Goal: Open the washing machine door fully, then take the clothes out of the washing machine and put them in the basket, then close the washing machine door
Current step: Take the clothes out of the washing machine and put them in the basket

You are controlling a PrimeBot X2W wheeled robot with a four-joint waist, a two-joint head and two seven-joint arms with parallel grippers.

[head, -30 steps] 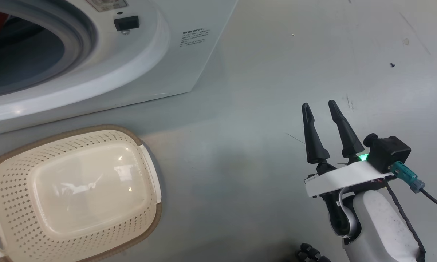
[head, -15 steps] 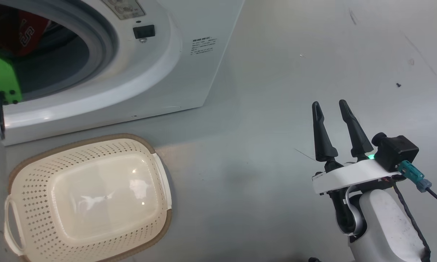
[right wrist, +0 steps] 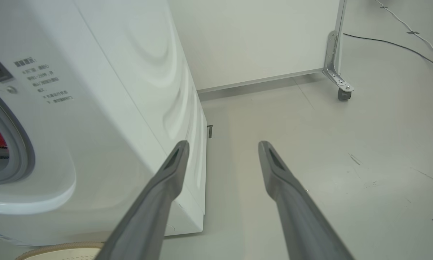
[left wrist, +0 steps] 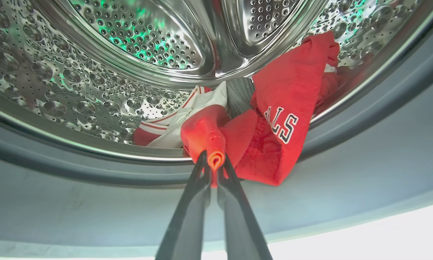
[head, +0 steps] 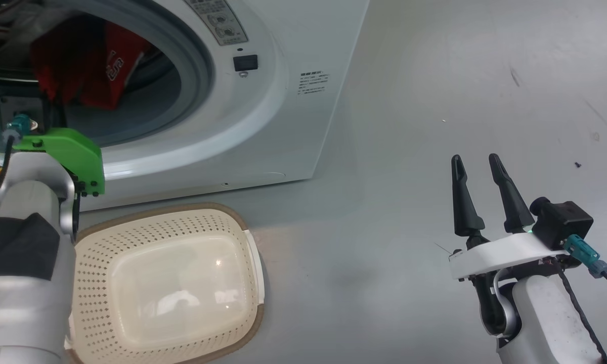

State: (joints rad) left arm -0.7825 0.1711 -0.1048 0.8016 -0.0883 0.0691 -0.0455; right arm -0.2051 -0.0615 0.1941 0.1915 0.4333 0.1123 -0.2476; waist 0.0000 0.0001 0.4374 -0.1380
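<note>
Grey, scuffed floor (head: pixel 394 151) spreads before the big white front-loading washing machine (head: pixel 293 126) in the head view, its grey-ringed round mouth standing open. Bright red clothes with white lettering (head: pixel 86 65) hang just inside the drum. On the floor beside the machine's front sits the small cream perforated plastic basket with a brown rim (head: pixel 93 303), nothing in it. The robot's pale left arm with a green bracket (head: pixel 66 151) reaches up toward the mouth, while the right gripper (head: pixel 474 157) hovers over bare floor well apart from the machine, fingers spread and holding nothing.

From the left wrist, the left gripper (left wrist: pixel 213 160) is clamped on a rolled red edge of the clothes at the lip of the dimpled steel drum (left wrist: pixel 93 90); the rest of the fabric drapes over the grey rubber ring (left wrist: pixel 364 137).

From the right wrist, the parted fingers point past the machine's white side toward a pale wall panel on a small caster wheel (right wrist: pixel 344 94).
</note>
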